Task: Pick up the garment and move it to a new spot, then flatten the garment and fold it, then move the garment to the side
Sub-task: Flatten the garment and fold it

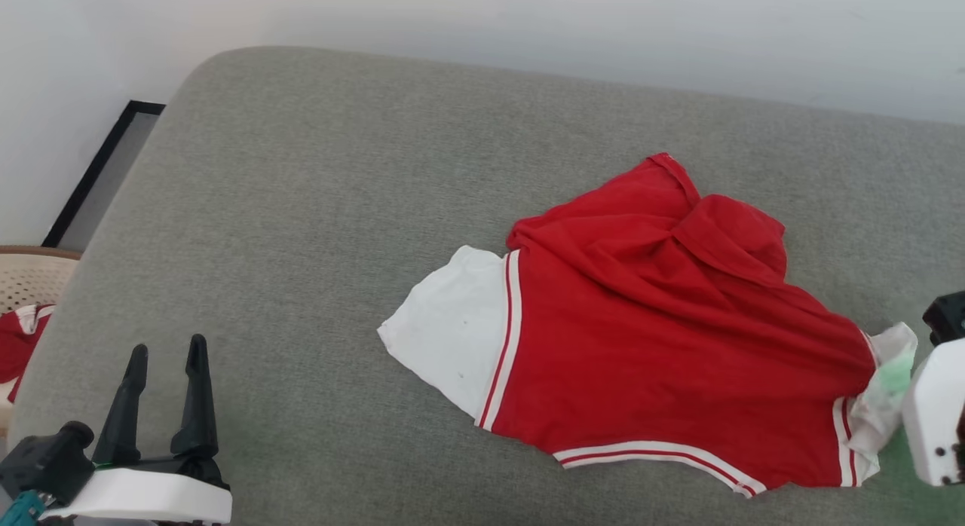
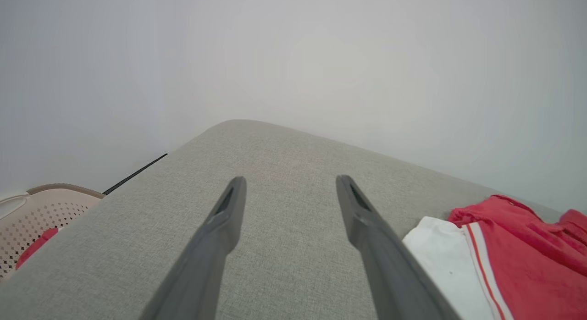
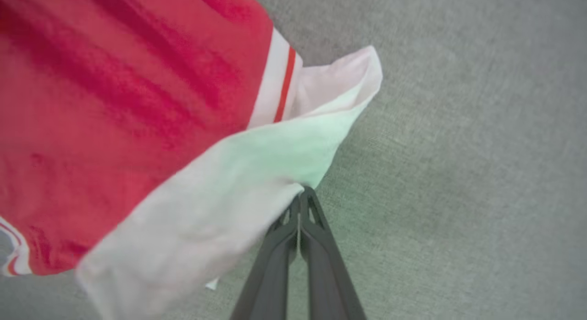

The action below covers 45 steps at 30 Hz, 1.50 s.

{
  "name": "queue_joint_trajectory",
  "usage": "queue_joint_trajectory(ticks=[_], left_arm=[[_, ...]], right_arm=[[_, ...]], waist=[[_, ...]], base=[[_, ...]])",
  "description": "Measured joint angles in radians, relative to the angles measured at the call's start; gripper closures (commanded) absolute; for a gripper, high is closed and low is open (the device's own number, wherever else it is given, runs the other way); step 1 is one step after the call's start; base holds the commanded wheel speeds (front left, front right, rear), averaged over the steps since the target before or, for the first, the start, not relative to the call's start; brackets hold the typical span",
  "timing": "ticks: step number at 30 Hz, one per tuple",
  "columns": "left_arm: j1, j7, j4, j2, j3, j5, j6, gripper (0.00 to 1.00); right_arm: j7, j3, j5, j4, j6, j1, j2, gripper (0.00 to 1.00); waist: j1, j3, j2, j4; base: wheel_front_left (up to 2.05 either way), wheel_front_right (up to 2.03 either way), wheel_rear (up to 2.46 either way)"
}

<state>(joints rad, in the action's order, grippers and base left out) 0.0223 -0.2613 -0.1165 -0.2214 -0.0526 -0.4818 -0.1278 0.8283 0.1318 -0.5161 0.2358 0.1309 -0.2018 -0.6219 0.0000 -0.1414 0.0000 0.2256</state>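
Head view: the grey upholstered surface [image 1: 301, 209] carries the garment [image 1: 663, 337], crumpled on its right side with one white sleeve spread leftward; a perforated basket [image 1: 30, 277] stands off the left edge (more red cloth inside); the left gripper [image 1: 167, 345] hangs near-left, jaws wide and empty; the right gripper [image 3: 300, 191] has its jaws pinched on the right white sleeve's edge; so thin a bite may slip under pull, or drag the shirt bunched.

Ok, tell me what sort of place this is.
Likely a home-style room used for laundry folding: a grey upholstered cushion against a plain white wall, a perforated laundry basket beside it, a red garment on top.
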Motion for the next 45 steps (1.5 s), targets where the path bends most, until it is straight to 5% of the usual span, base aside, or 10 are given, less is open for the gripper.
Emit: queue_joint_trajectory(ticks=[1,3,4,15,27,45], left_arm=[[-0.002,0.0,-0.001,-0.002,0.003,-0.003,0.0,0.0],[-0.007,0.0,-0.004,-0.011,0.014,-0.004,0.0,0.0],[-0.011,0.0,-0.005,-0.014,0.018,-0.007,0.0,0.0],[-0.041,0.006,-0.056,-0.164,0.144,-0.095,0.0,0.0],[-0.135,0.241,-0.047,-0.37,0.302,-0.252,0.0,0.0],[-0.265,0.67,-0.164,-0.436,0.413,-0.338,0.033,0.0]], right_arm=[[0.0,-0.017,0.007,0.003,0.0,0.006,0.022,0.94],[-0.013,-0.04,0.039,0.006,0.0,0.01,0.057,0.42],[-0.021,-0.05,0.049,0.007,0.0,0.009,0.072,0.0],[-0.046,-0.145,0.14,-0.124,0.0,-0.007,0.158,0.0],[-0.269,-0.239,0.241,-0.319,0.0,0.05,0.332,0.0],[-0.702,-0.291,0.376,-0.351,0.0,0.085,0.536,0.0]], waist=[[0.0,-0.002,0.0,-0.004],[0.0,-0.006,0.0,-0.011],[0.0,-0.008,0.0,-0.014],[0.0,-0.012,0.0,-0.09],[0.0,-0.003,0.0,-0.209],[0.0,-0.056,0.0,-0.339]], base=[[0.0,0.0,0.0],[0.0,0.0,0.0],[0.0,0.0,0.0],[0.0,0.0,0.0],[0.0,0.0,0.0],[0.0,0.0,0.0]])
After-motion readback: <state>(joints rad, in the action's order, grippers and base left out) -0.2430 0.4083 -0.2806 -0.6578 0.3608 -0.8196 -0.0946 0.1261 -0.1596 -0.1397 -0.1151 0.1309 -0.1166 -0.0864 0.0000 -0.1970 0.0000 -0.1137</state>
